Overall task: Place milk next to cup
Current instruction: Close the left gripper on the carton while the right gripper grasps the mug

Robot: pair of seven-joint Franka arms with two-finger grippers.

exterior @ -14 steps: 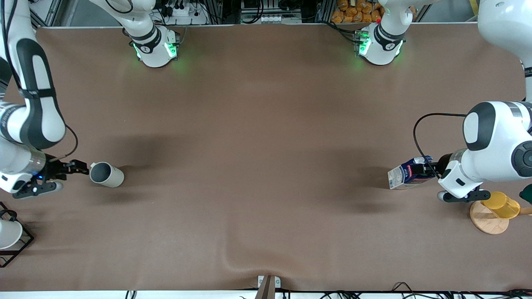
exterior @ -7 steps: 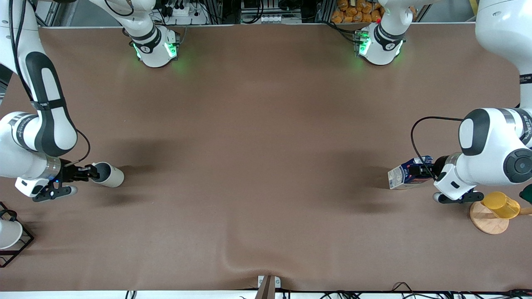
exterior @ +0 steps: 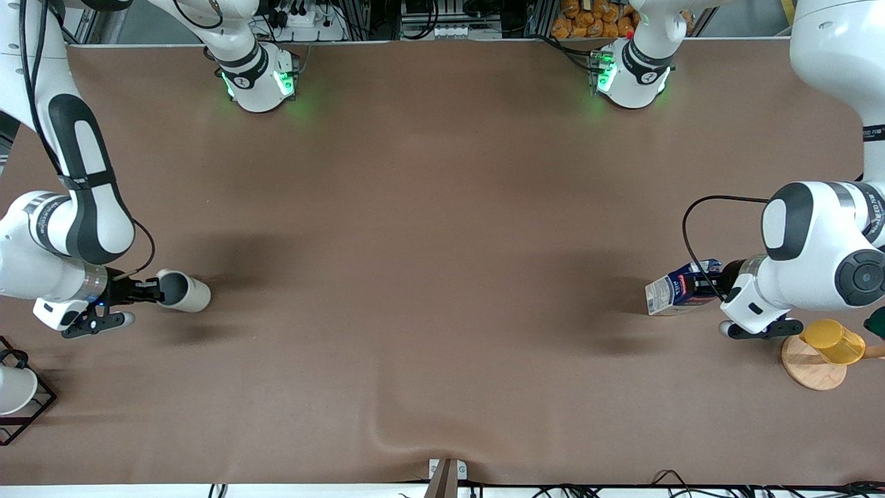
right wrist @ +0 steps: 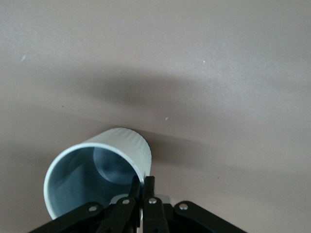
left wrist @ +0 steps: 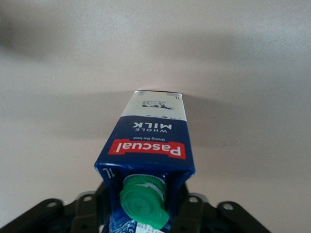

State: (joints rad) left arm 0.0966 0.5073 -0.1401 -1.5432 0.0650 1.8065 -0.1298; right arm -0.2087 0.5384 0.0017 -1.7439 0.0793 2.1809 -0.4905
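Observation:
The cup (exterior: 187,293), a pale grey-beige mug, stands upright near the right arm's end of the table, mouth toward my right gripper (exterior: 157,290). In the right wrist view the right gripper (right wrist: 142,182) is shut on the cup's (right wrist: 97,170) rim, one finger inside and one outside. The milk (exterior: 674,294), a dark blue carton with a pale base, stands upright near the left arm's end of the table. My left gripper (exterior: 712,287) is closing on its top. The left wrist view shows the milk (left wrist: 153,141), its green cap and the left gripper (left wrist: 143,208) around it.
A yellow cup (exterior: 833,341) hangs on a wooden stand with a round base beside the left gripper, nearer the front camera. A white cup (exterior: 14,391) sits in a black wire rack (exterior: 31,411) at the right arm's end. The brown table cover (exterior: 442,242) has a ridge by the front edge.
My right gripper moved in from just outside the cup's mouth, closed on its rim, and shifted the cup slightly toward the table's middle. The milk and left gripper barely moved.

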